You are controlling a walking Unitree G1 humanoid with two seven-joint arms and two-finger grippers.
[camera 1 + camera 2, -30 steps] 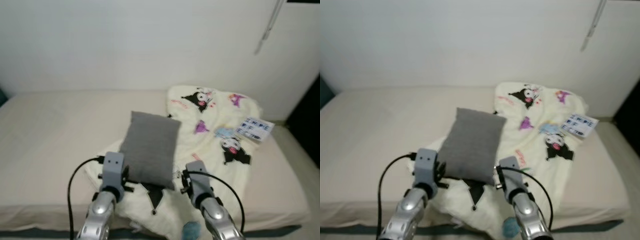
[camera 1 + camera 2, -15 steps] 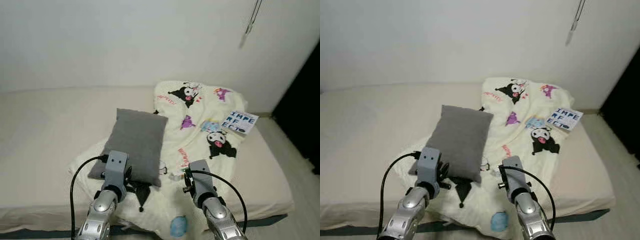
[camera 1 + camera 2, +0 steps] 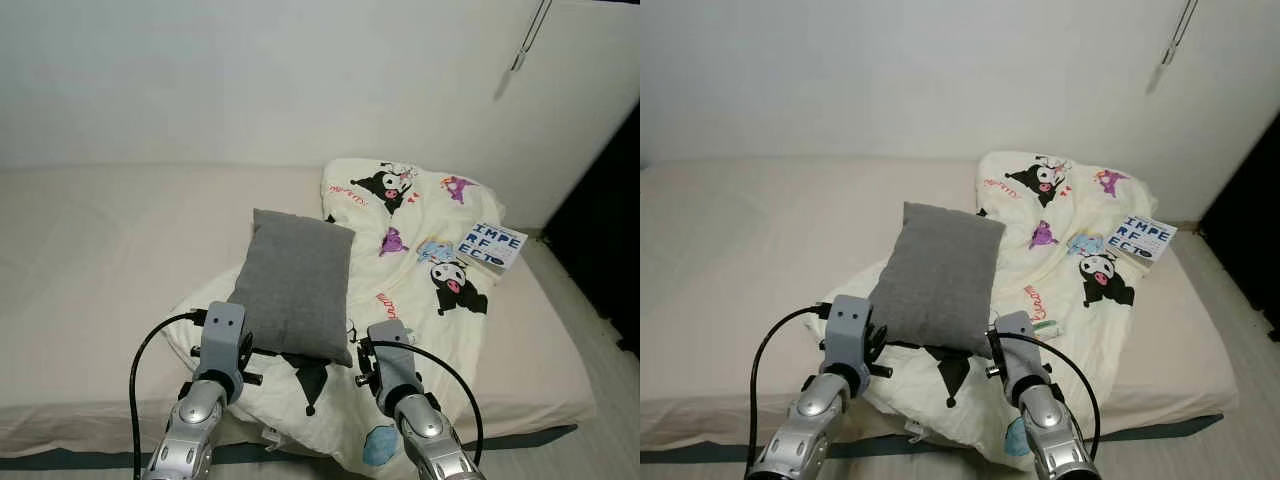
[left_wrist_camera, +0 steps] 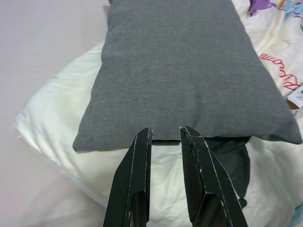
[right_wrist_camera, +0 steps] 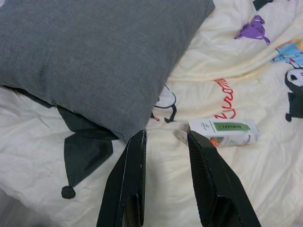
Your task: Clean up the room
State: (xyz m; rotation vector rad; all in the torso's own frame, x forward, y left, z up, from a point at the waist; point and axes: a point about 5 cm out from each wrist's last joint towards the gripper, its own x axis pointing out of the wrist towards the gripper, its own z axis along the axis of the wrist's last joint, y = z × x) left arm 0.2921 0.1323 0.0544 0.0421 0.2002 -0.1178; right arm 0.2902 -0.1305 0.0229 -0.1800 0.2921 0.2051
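A grey pillow (image 3: 295, 285) lies on a crumpled cream blanket (image 3: 425, 300) printed with cartoon figures, on the right half of a beige bed (image 3: 100, 260). My left gripper (image 4: 166, 135) is open, its tips just short of the pillow's near edge (image 4: 189, 71). My right gripper (image 5: 166, 137) is open too, close to the pillow's near right corner (image 5: 94, 56). A small white and green box (image 5: 225, 130) lies on the blanket just beyond the right fingers. A book with blue letters (image 3: 492, 245) rests at the blanket's far right edge.
A white wall runs behind the bed, and a cord (image 3: 525, 45) hangs at the upper right. A dark opening (image 3: 605, 230) stands to the right of the bed. The bed's left half (image 3: 720, 240) is bare sheet.
The head camera has swung, so the whole scene shifted in the picture. Both arms keep the same stance in front of the pillow, and nothing on the bed has moved.
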